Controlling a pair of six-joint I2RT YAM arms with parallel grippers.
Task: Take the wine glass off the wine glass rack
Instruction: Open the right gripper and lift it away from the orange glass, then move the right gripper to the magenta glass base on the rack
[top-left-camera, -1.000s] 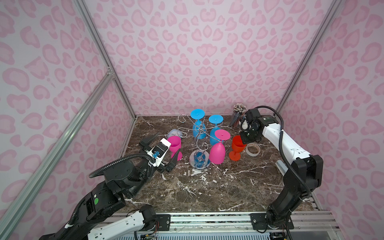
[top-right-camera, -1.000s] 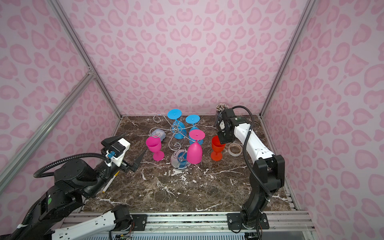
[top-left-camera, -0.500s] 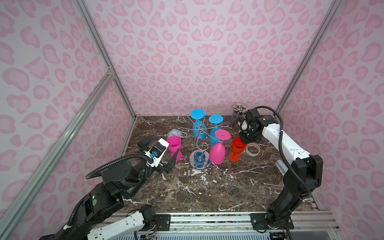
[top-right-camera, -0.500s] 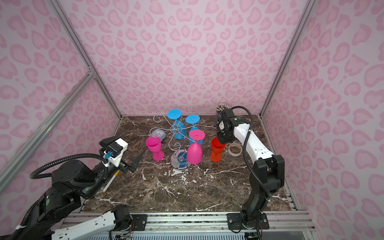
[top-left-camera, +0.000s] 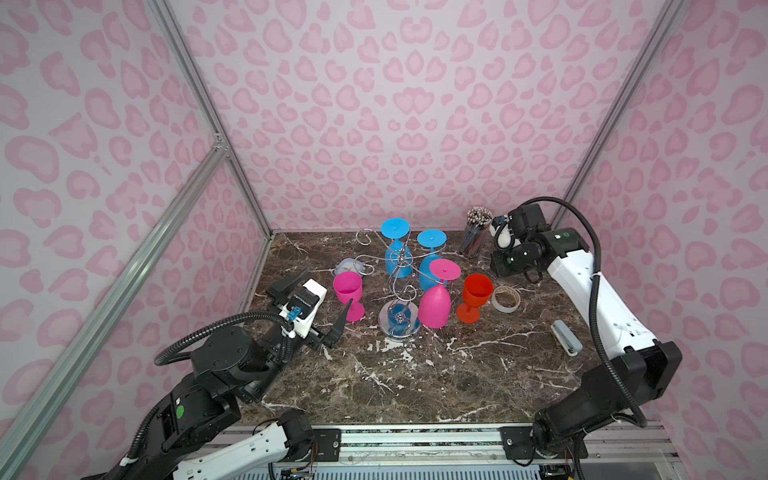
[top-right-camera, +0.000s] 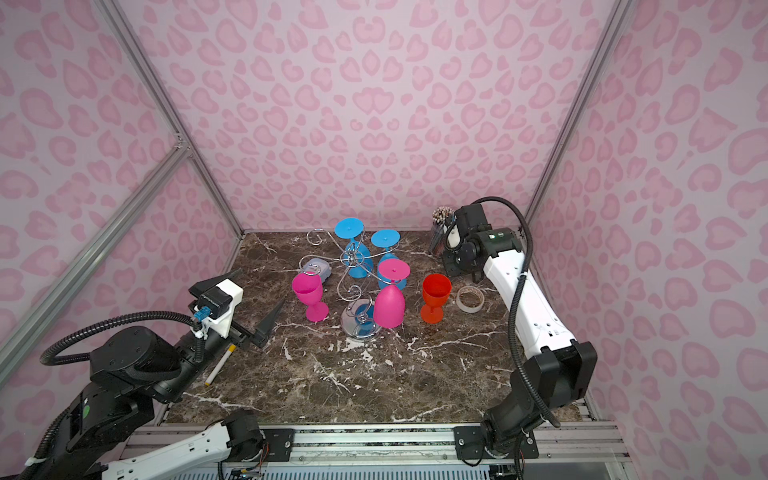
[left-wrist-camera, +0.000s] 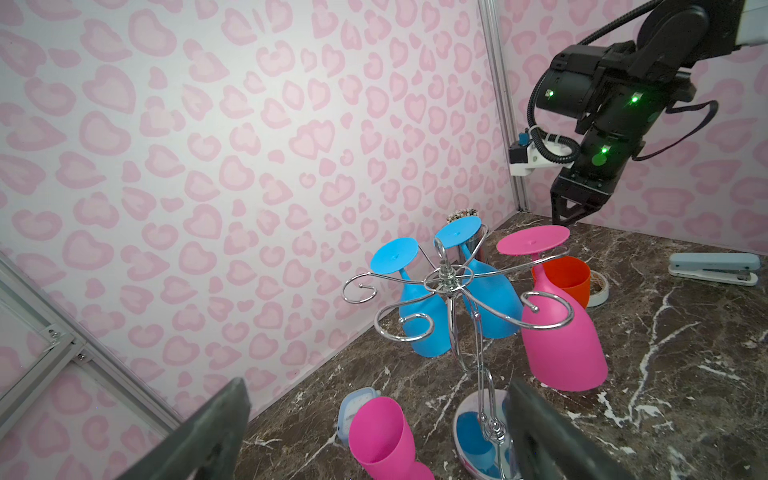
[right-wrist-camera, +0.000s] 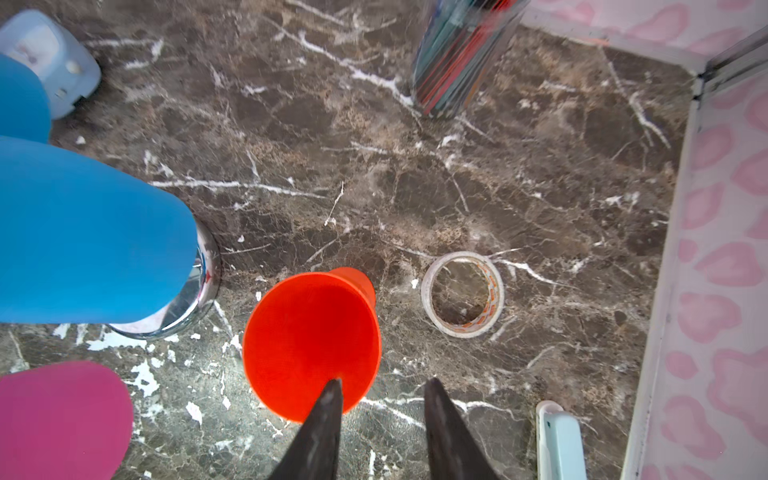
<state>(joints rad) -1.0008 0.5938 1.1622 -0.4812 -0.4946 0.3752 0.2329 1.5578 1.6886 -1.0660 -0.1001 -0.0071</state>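
The chrome wine glass rack (top-left-camera: 399, 322) (top-right-camera: 360, 323) (left-wrist-camera: 446, 278) stands mid-table. A pink wine glass (top-left-camera: 434, 305) (top-right-camera: 388, 305) (left-wrist-camera: 561, 345) and two blue ones (top-left-camera: 397, 257) (left-wrist-camera: 424, 316) hang upside down from its arms. A red wine glass (top-left-camera: 476, 293) (right-wrist-camera: 311, 340) stands upright on the table right of the rack, and a pink one (top-left-camera: 348, 291) (left-wrist-camera: 380, 436) stands to its left. My right gripper (right-wrist-camera: 382, 386) (top-left-camera: 505, 270) hovers beside and above the red glass, open and empty. My left gripper (left-wrist-camera: 376, 386) (top-right-camera: 262, 284) is wide open in front of the upright pink glass.
A clear cup of pencils (top-left-camera: 476, 232) stands at the back right. A tape roll (top-left-camera: 505, 298) lies by the red glass, a stapler (top-left-camera: 565, 337) on the right, a small blue clock (top-left-camera: 347, 266) behind the pink glass, and a pen (top-right-camera: 218, 365) under my left arm.
My right gripper's jaws have parted from shut, and it has drifted slightly right of the red glass, which stands alone. My left arm has shifted a little to the left.
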